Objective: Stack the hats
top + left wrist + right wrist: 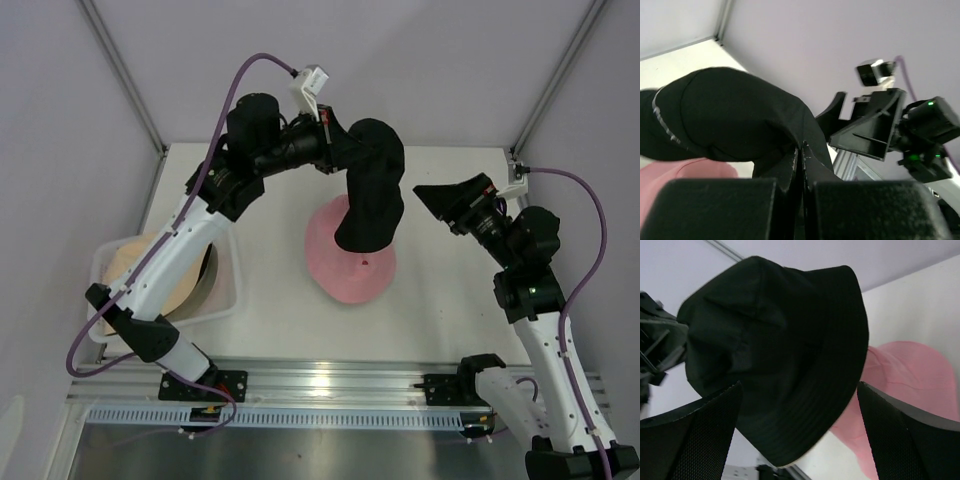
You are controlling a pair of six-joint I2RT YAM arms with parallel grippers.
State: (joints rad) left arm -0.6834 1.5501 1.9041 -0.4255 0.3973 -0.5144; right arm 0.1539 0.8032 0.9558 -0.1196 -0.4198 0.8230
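Note:
A pink hat (pixel 345 266) lies flat on the table's middle; it also shows in the right wrist view (pixel 910 375) and the left wrist view (pixel 670 182). My left gripper (pixel 335 135) is shut on the crown of a black hat (pixel 372 190), which hangs limp above the pink hat. In the left wrist view the jaws pinch the black fabric (pixel 735 115) at the gripper (pixel 802 150). My right gripper (pixel 432 200) is open and empty, right of the black hat (pixel 780 350). A beige hat (pixel 150 270) lies in the white basket at the left.
The white rectangular basket (pixel 230 290) stands at the table's left, partly under the left arm. The enclosure's walls and frame posts (pixel 120 70) ring the table. The metal rail (pixel 330 385) runs along the near edge.

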